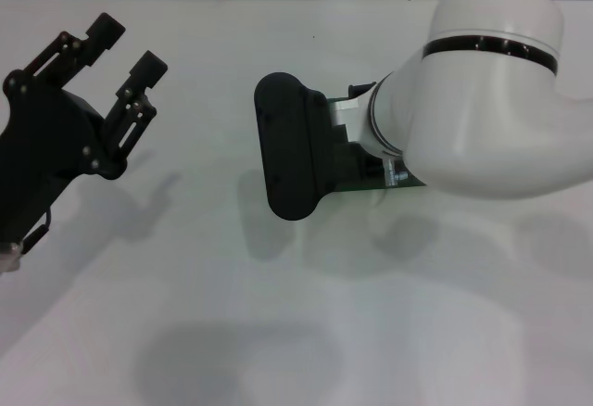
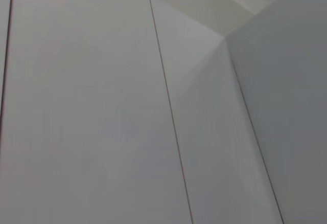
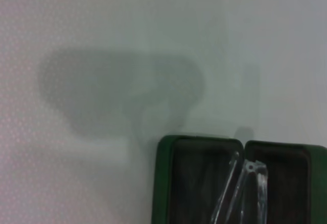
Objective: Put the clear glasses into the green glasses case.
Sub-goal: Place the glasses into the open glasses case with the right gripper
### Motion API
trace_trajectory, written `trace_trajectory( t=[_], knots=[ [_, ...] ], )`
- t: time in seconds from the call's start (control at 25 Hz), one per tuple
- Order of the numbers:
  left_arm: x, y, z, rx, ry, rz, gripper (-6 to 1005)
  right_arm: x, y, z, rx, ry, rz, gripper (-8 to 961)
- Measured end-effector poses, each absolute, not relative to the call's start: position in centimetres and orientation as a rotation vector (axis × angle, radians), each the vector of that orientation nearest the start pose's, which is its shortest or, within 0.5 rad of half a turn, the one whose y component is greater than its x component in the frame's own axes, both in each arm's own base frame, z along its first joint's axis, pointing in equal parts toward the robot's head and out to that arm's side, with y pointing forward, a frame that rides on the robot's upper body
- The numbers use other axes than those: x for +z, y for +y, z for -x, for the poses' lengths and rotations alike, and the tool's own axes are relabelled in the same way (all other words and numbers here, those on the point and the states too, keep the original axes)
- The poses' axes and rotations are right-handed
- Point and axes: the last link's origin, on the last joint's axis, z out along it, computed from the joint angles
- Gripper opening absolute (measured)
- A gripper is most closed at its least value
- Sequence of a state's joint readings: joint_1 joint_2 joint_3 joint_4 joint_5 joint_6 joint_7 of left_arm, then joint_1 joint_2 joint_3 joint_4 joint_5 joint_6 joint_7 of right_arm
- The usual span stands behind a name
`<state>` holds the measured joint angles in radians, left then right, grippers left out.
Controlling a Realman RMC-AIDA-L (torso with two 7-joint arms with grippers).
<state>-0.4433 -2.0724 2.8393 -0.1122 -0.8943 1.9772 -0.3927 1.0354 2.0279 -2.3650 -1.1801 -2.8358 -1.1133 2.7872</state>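
The green glasses case [image 3: 164, 183] lies open on the white table, both dark-lined halves facing up. The clear glasses [image 3: 249, 185] show over the lining near the hinge, with their thin arms folded. I cannot tell whether they rest in the case or hang just above it. From the head, only a green sliver of the case [image 1: 363, 180] shows under my right arm [image 1: 482, 91], which hovers over it and hides its own gripper. My left gripper [image 1: 128, 47] stands open and empty at the far left, well away from the case.
A black housing [image 1: 292, 142] on the right wrist juts out to the left of the case. The white table [image 1: 278, 332] spreads all around. The left wrist view shows only white panels [image 2: 102, 106] with thin seams.
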Motion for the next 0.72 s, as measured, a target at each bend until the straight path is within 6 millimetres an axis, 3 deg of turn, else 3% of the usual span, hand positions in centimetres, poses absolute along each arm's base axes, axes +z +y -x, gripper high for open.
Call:
trace_trajectory(
  t=[0.56, 0.72],
  knots=[
    [0.97, 25.67, 26.44, -1.320, 0.019, 1.950, 462, -12.66, 35.89, -8.51, -0.922, -0.485, 2.402, 79],
    [0.96, 25.70, 26.41, -1.322, 0.018, 1.951, 462, -12.74, 34.95, -8.08, -0.875, -0.475, 2.434, 80]
  ],
)
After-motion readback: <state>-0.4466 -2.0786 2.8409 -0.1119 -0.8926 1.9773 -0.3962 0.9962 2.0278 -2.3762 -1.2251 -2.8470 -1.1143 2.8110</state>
